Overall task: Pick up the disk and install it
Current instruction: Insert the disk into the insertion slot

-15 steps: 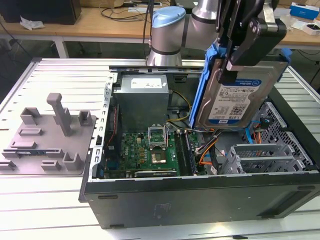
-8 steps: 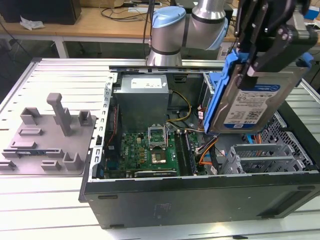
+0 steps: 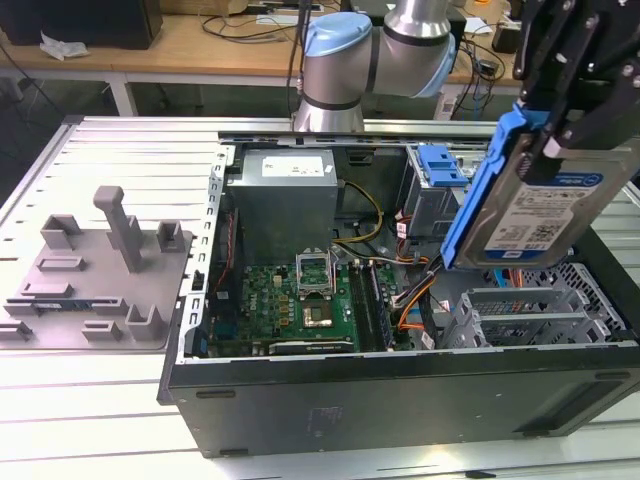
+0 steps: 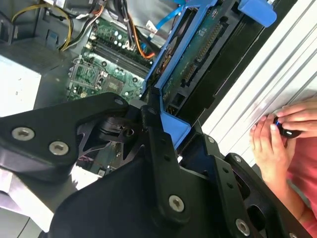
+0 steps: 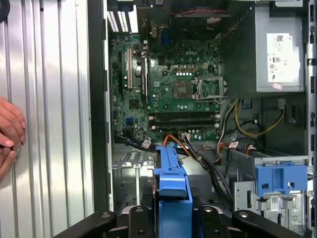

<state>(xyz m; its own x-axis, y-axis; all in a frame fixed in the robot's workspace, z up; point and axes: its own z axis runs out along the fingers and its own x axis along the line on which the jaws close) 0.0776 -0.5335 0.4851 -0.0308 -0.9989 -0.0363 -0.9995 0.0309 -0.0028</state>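
The disk, a silver hard drive with a white-and-blue label in a blue carrier frame, hangs tilted on edge above the open computer case at the exterior view's right. My gripper is half open around it from above, black fingers clamped on the frame. The second wrist view has the disk's circuit-board underside beyond the fingers. In the first wrist view the blue frame edge sits between the gripper links, over the metal drive cage. That drive cage lies just below the disk.
Inside the case are the green motherboard, the grey power supply, orange and black cables and a blue latch on a grey cage. A person's hands rest on the ribbed table beside the case. A grey fixture plate lies at the exterior view's left.
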